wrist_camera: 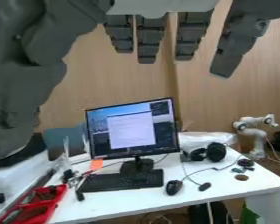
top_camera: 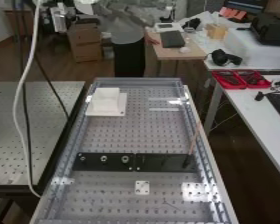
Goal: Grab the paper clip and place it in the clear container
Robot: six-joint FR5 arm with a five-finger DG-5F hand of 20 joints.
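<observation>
the hand [wrist_camera: 149, 37] is held wide, fingers pretty much straight. on the perforated bench [top_camera: 127, 132], a pale square container [top_camera: 106, 102] is parked on a white plate [top_camera: 122, 111]; a tiny thin thing [top_camera: 168, 204] nearer the camera can't be confirmed as the paper clip.

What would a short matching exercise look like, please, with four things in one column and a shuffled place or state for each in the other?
Things
1. Raised white piece
2. Hand
3. Keyboard
4. Black strip with round fittings

Places or states
A. Lying across the perforated bench
B. On the desk, in front of the monitor
C. On a flat white base towards the bench's far end
D. Open, with straight fingers

Right pairs
1-C, 2-D, 3-B, 4-A
</observation>
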